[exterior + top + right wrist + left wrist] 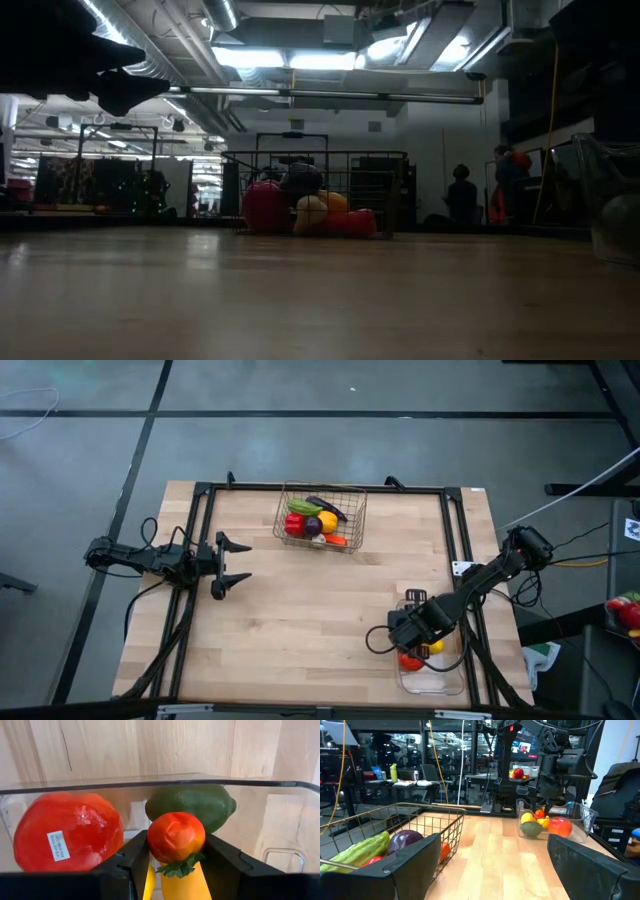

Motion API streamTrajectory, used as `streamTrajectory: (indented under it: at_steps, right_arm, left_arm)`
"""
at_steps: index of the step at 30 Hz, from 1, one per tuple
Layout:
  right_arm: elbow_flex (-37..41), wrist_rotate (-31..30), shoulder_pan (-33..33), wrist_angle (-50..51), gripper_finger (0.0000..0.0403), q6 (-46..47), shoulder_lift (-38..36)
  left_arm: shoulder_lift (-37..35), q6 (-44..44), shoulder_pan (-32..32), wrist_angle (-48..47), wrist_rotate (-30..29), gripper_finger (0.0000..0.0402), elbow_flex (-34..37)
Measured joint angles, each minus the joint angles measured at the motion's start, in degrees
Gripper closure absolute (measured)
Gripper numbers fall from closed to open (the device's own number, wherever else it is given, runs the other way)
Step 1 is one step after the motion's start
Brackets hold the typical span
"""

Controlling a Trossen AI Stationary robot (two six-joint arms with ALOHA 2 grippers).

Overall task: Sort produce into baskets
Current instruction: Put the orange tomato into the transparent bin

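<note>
Inside the clear plastic tray, right tool clamps a glossy round tomato; left tool wide.

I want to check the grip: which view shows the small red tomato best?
The right wrist view: the tomato is near the middle of it, between the right gripper fingers. The left wrist view shows it small and distant; the high view hides it; the low view misses it.

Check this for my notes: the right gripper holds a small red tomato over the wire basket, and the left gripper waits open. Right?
Not quite. The right gripper holds the small red tomato over the clear plastic tray, not the wire basket; the right wrist view shows it. The left gripper does wait open.
</note>
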State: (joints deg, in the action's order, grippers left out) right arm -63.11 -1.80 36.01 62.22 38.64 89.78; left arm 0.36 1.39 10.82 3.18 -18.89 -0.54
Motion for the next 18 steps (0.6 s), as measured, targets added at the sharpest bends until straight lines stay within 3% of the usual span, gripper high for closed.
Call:
streamTrajectory:
  at_steps: [18]
  right_arm:
    - [0.0,0.2,0.0,-0.3,0.0244,0.1,0.0]
  left_arm:
    - [0.0,0.1,0.0,0.0,0.0,0.0039,0.0]
